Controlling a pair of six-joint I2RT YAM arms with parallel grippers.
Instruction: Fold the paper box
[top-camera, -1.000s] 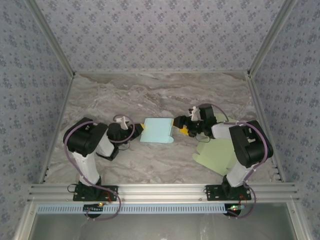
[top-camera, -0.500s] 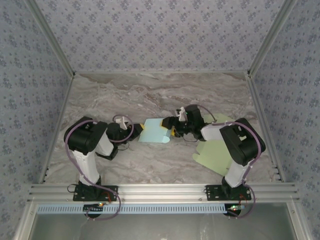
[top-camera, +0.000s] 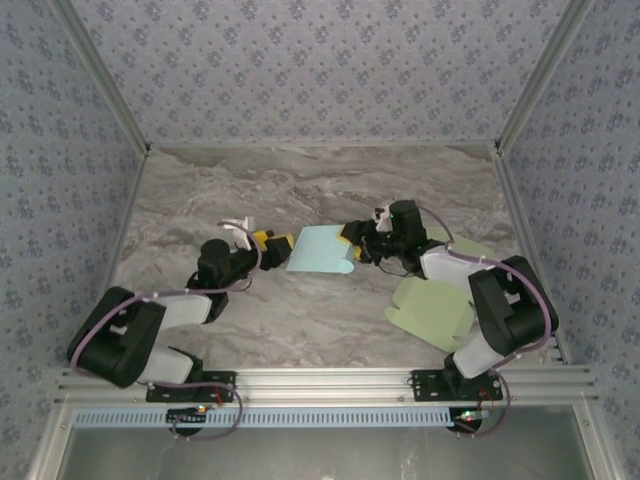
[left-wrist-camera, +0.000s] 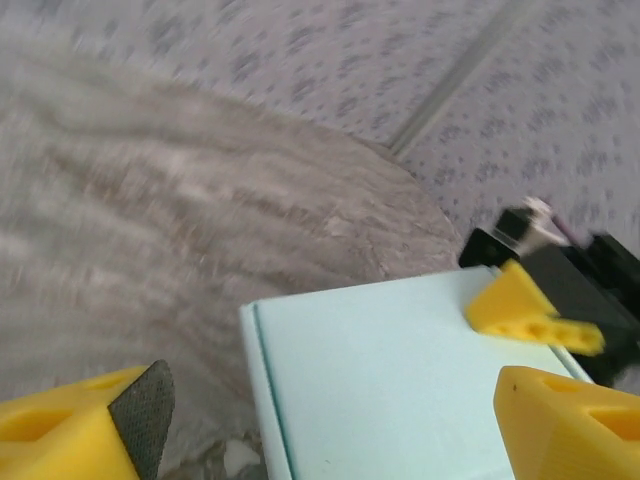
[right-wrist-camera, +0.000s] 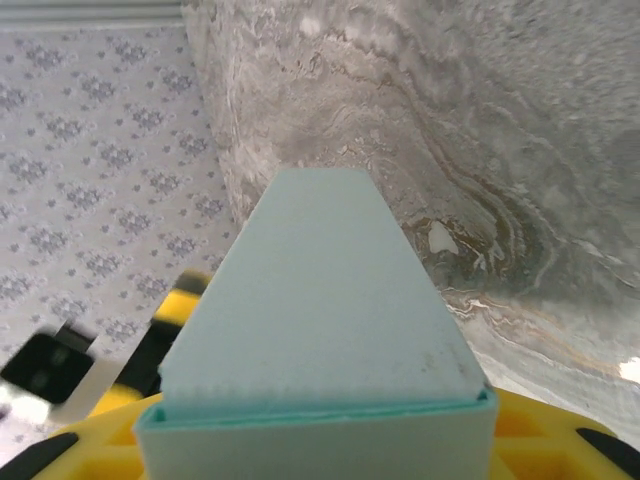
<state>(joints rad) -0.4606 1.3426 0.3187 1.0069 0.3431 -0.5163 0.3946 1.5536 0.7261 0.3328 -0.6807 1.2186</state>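
The paper box (top-camera: 320, 250) is a light blue, opened-up carton held up above the middle of the marble table (top-camera: 300, 190). My right gripper (top-camera: 349, 244) is shut on its right end. In the right wrist view the box (right-wrist-camera: 320, 310) runs away from the right gripper (right-wrist-camera: 320, 455), its end seated between the yellow fingers (right-wrist-camera: 560, 440). My left gripper (top-camera: 279, 246) stands open at the box's left end. In the left wrist view the box (left-wrist-camera: 400, 380) lies between the widely spread yellow fingers (left-wrist-camera: 570, 425) of the left gripper (left-wrist-camera: 330, 400), without touching either one.
A pale green flat cut-out sheet (top-camera: 435, 305) lies at the right, beside the right arm. Patterned walls (top-camera: 320, 70) close the table at the back and both sides. An aluminium rail (top-camera: 320, 382) runs along the near edge.
The left gripper let go of the box's left end and opened wide, its arm rising. The right gripper moved onto the right end and closed on it.
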